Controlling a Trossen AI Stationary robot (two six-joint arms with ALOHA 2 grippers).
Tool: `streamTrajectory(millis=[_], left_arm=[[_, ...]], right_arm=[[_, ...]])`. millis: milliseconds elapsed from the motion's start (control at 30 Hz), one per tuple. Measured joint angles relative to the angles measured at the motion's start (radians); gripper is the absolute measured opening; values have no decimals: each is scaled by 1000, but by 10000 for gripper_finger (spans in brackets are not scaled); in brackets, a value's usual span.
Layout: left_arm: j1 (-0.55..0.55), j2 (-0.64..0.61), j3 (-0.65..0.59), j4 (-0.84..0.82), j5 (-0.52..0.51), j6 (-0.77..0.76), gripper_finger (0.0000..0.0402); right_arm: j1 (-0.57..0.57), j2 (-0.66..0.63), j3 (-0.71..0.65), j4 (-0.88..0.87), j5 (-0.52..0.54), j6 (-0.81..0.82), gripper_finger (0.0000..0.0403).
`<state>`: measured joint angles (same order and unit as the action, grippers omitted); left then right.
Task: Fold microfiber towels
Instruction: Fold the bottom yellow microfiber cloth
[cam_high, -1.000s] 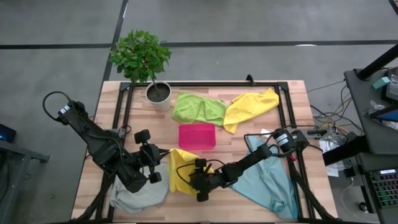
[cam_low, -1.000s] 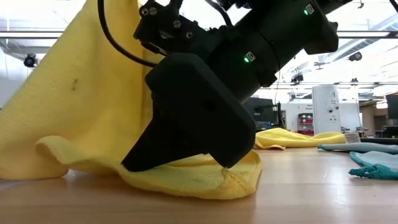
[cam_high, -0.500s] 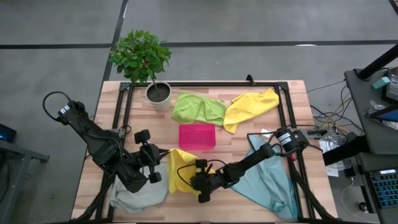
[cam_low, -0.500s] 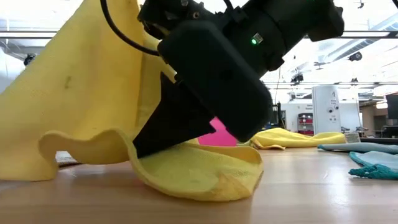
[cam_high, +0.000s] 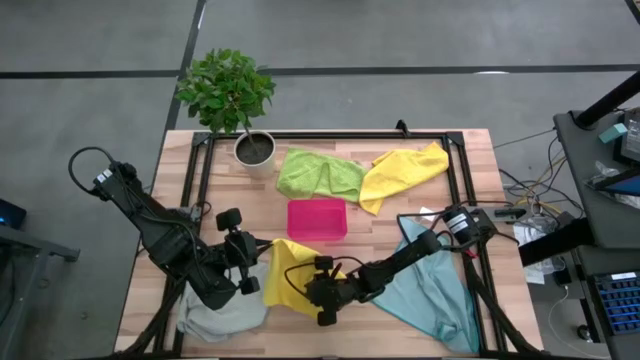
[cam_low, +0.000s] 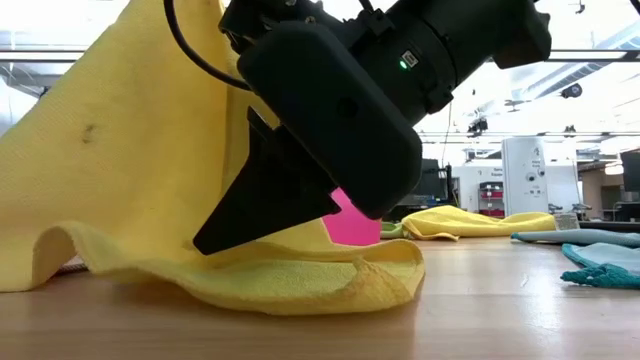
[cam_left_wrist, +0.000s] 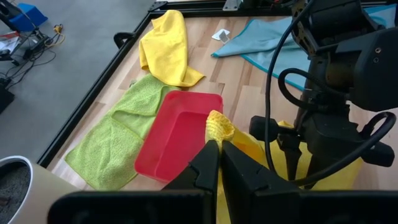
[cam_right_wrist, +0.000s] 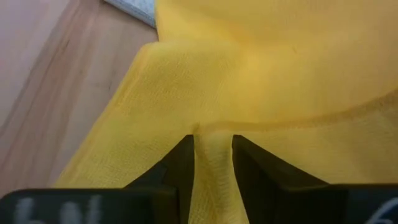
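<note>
Lying at the table's near middle, between the two grippers, a yellow microfiber towel (cam_high: 282, 276) is pulled up at one corner and trails onto the wood. The left gripper (cam_left_wrist: 217, 148) pinches that raised corner, its fingers clenched tight on a small bunch of yellow cloth just in front of the pink tray (cam_high: 317, 219). The right gripper (cam_right_wrist: 212, 147) is low at the towel's other edge, its two fingers (cam_right_wrist: 180, 163) part open around a narrow fold of the same yellow cloth; in the low view its dark body presses down over the towel's rumpled hem on the tabletop.

Under the left arm, at the table's near left corner, lies the pale grey towel (cam_high: 222, 318). The teal-blue towel (cam_high: 432, 294) is spread beneath the right arm. Beyond the tray, the lime green towel (cam_high: 318, 173) and a second yellow towel (cam_high: 402, 172) lie touching, beside a potted plant (cam_high: 228, 92) at the far left corner.
</note>
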<state>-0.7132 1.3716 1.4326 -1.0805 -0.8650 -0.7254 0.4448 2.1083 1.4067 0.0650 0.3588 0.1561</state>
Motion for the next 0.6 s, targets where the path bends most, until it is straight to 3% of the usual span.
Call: streamTrajectory(millis=[133,300,600], left_arm=[[0,0,0,0,0,0,0],[0,0,0,0,0,0,0],[0,0,0,0,0,0,0]], right_arm=[[-1,3,0,-6,0,-5,84],[-2,3,0,-8,0,-23,19],[5,-27,-1,-32,32,-65,9]])
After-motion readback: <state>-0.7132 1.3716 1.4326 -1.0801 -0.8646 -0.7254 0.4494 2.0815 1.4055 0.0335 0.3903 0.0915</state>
